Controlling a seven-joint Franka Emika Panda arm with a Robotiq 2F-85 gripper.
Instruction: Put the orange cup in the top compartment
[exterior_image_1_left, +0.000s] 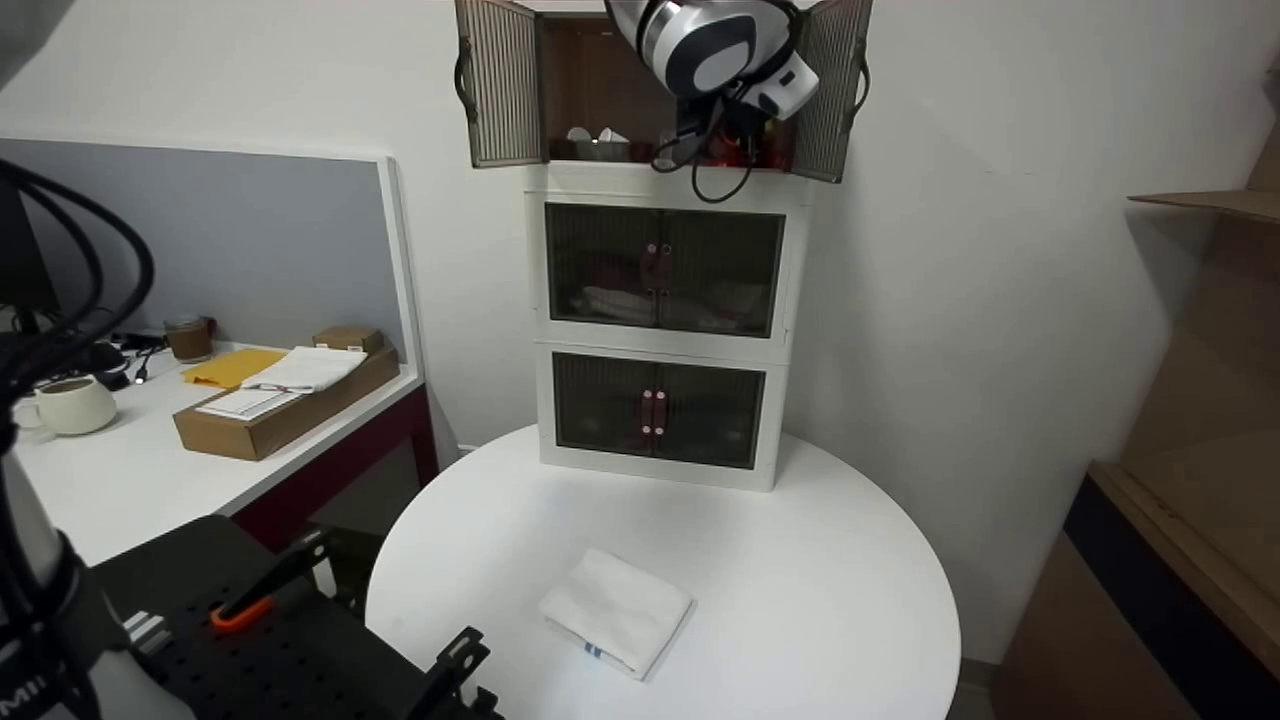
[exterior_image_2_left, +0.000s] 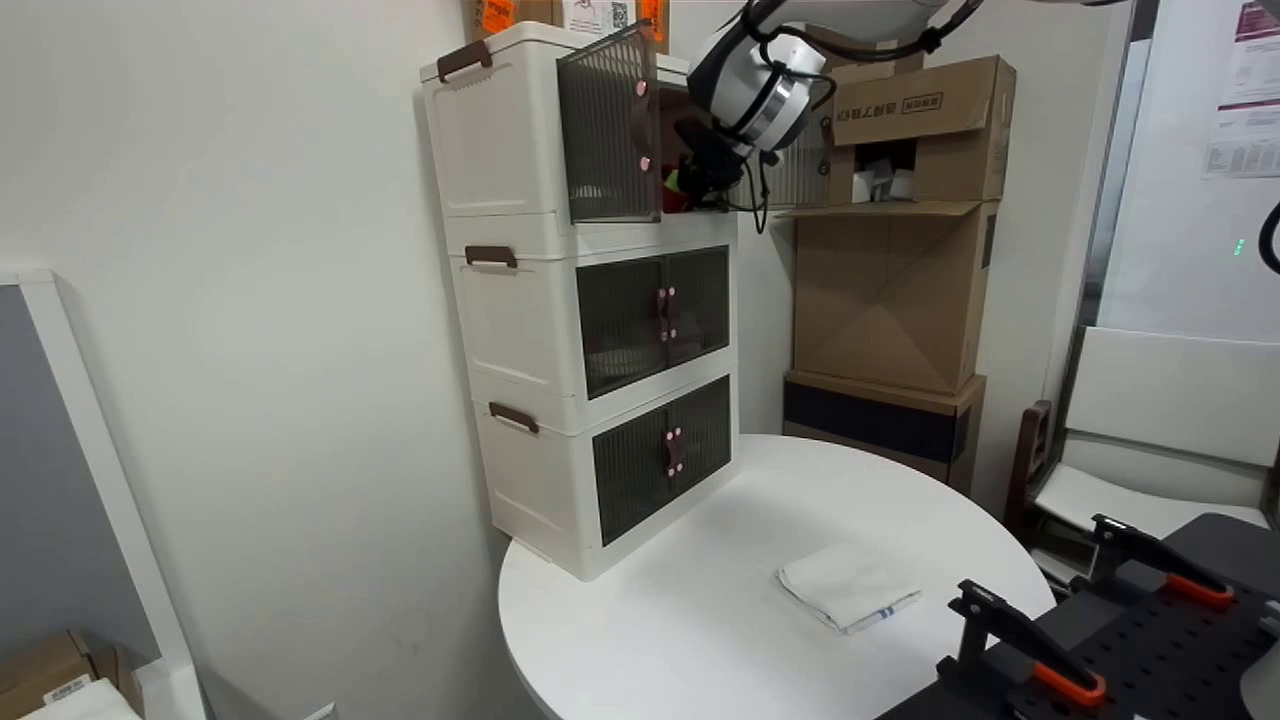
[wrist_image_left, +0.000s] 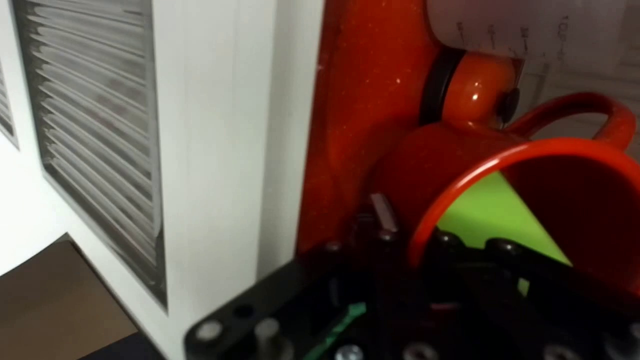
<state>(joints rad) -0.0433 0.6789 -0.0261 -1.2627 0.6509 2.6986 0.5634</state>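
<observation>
The orange mug (wrist_image_left: 560, 195) is inside the top compartment (exterior_image_1_left: 590, 85) of the white cabinet (exterior_image_2_left: 525, 320), just behind the front lip (wrist_image_left: 292, 125); whether its base touches the floor there cannot be told. The fingers (wrist_image_left: 465, 265) pinch its side at the rim, one outside and one reaching into the mug beside a lime-green piece (wrist_image_left: 492, 215). In the wrist view the mug's handle (wrist_image_left: 582, 100) is on the side away from the fingers, and close by are a rounded orange object (wrist_image_left: 477, 87) with a black band and a clear measuring cup (wrist_image_left: 525, 25) with printed marks. The arm (exterior_image_2_left: 765, 85) reaches in between two ribbed doors (exterior_image_1_left: 503, 90) that stand open. Well apart from the mug, at the compartment's other side, is a grey bowl (exterior_image_1_left: 605, 151) with white pieces in it. Below, the dark doors (exterior_image_1_left: 607, 262) of both lower sections are closed. The cabinet stands at the wall-side edge of the round table (exterior_image_1_left: 820, 580). A folded white cloth (exterior_image_1_left: 615, 610) with a blue stripe lies nearer the edge by the black perforated plate (exterior_image_1_left: 270, 650).
</observation>
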